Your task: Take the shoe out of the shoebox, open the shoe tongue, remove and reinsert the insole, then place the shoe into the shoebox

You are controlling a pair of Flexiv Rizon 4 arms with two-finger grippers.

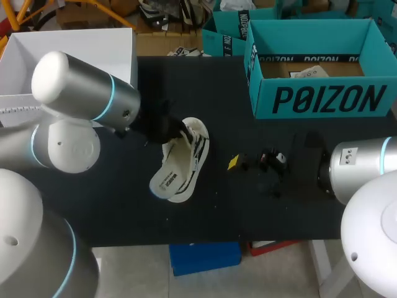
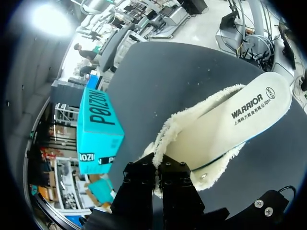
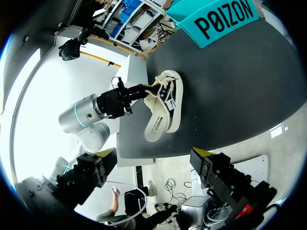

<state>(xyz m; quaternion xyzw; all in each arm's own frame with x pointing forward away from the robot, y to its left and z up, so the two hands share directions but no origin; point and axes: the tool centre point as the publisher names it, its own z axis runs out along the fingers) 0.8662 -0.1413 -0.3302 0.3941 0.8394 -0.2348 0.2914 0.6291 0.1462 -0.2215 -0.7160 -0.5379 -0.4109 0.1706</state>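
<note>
A black-and-white sneaker (image 1: 197, 141) lies on its side mid-table, also seen in the right wrist view (image 3: 171, 92). Its cream fleece insole (image 1: 171, 180) sticks out toward the table's front edge. My left gripper (image 1: 175, 131) is shut on the shoe's fluffy tongue (image 2: 165, 132), its black fingers (image 2: 144, 172) pressed together. The printed insole (image 2: 240, 115) stretches away ahead of them. My right gripper (image 1: 251, 166) hovers open to the right of the shoe, nothing between its fingers (image 3: 207, 165). The open teal shoebox (image 1: 322, 99) stands at the back right.
A second teal box (image 1: 226, 31) sits behind the shoebox, and a white box (image 1: 74, 49) at the back left. Paper lies inside the shoebox (image 1: 308, 71). Bare black tabletop (image 1: 124, 198) lies in front of the shoe.
</note>
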